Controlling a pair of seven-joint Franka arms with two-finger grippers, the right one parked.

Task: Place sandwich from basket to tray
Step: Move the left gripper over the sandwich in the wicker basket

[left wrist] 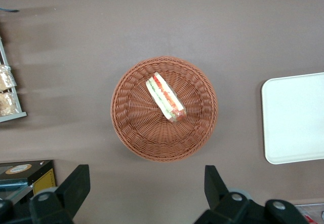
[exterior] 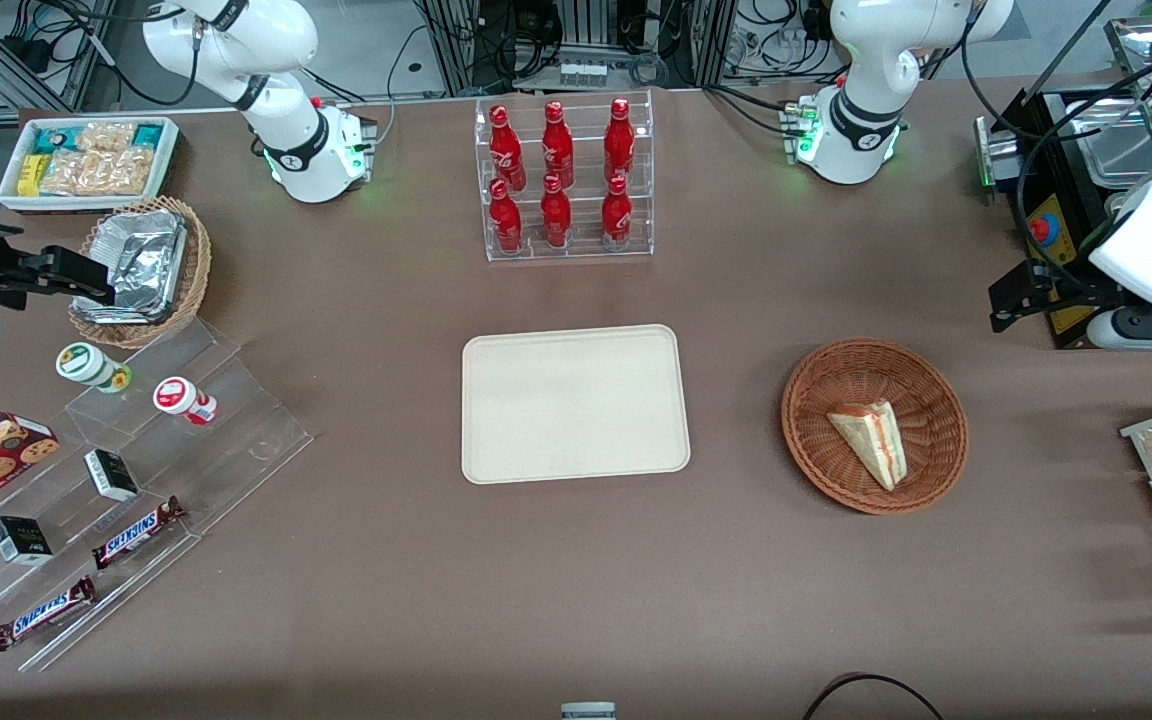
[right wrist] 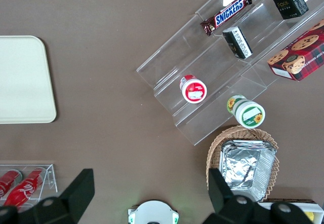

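Your gripper hangs high above the table, its 2 fingers spread wide and holding nothing, off to one edge of the basket rather than over its middle. The sandwich lies inside that basket, resting on its side, with the red and green filling stripes showing along the cut edge. In the front view the sandwich sits a little toward the near rim of the basket, and the tray lies bare, well apart from it toward the table's centre.

The step in hand looks like the approach, with nothing yet picked. To do it well, centre the gripper over the wedge before you descend, not over the basket's middle. Turn the wrist so the fingers close across the 2 flat bread faces, not along the long cut edge, since the wedge narrows toward its point and would likely slip out lengthwise. Keep the spread as it is on the way down so both tips clear the bread. The bread will probably be soft, so close gently and stop at first resistance. Mind the basket's sloping weave, which could catch a fingertip. Lift straight up past the rim before you travel toward the tray.
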